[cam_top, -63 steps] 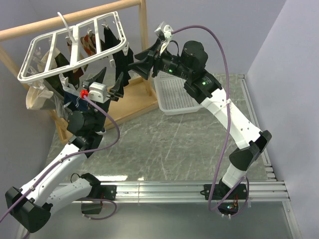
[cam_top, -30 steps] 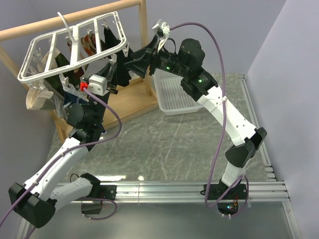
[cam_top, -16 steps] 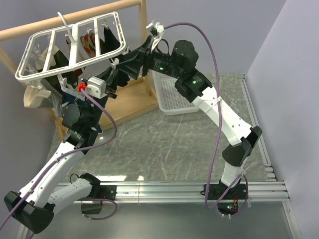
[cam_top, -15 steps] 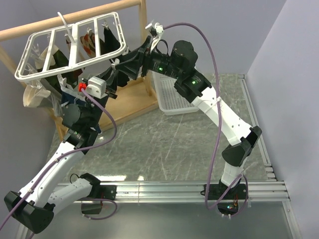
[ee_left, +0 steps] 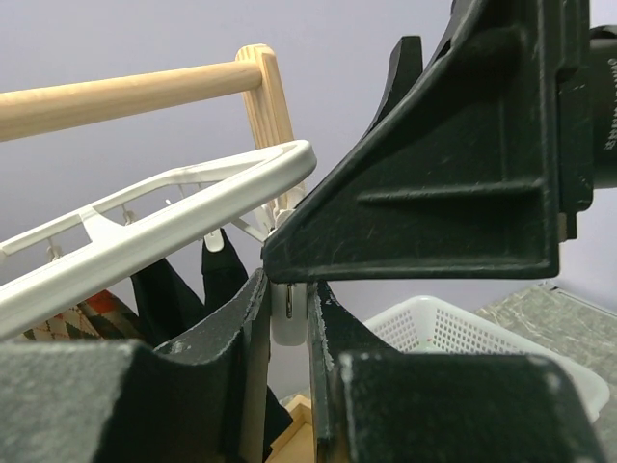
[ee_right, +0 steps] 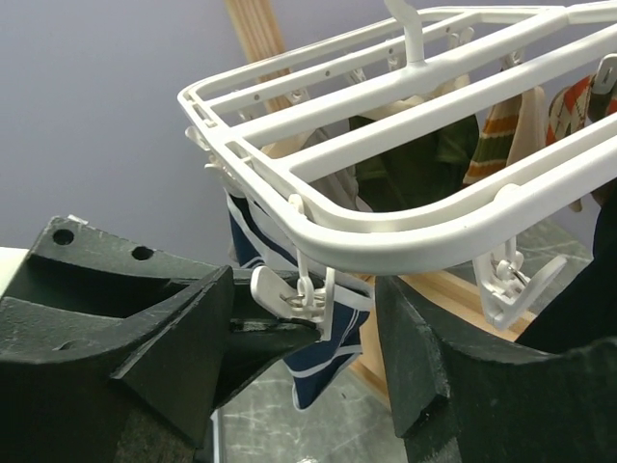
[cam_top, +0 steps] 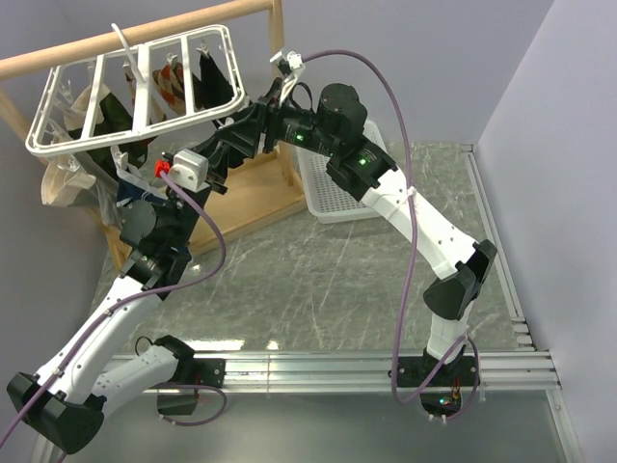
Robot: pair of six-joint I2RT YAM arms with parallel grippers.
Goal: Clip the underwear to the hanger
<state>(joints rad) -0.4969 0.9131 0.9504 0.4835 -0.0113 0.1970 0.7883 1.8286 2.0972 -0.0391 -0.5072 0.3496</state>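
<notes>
left claw [ee_left: 288,297] raised, pinching hanger [ee_right: 405,246] clip [ee_left: 287,323], right claw [ee_right: 307,289] stretched across, spread wide about clip

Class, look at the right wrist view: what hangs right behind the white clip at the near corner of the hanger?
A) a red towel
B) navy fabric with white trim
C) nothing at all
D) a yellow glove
B: the right wrist view shows the navy underwear, edged in white, hanging just behind the clip under the rounded corner of the hanger.
</notes>
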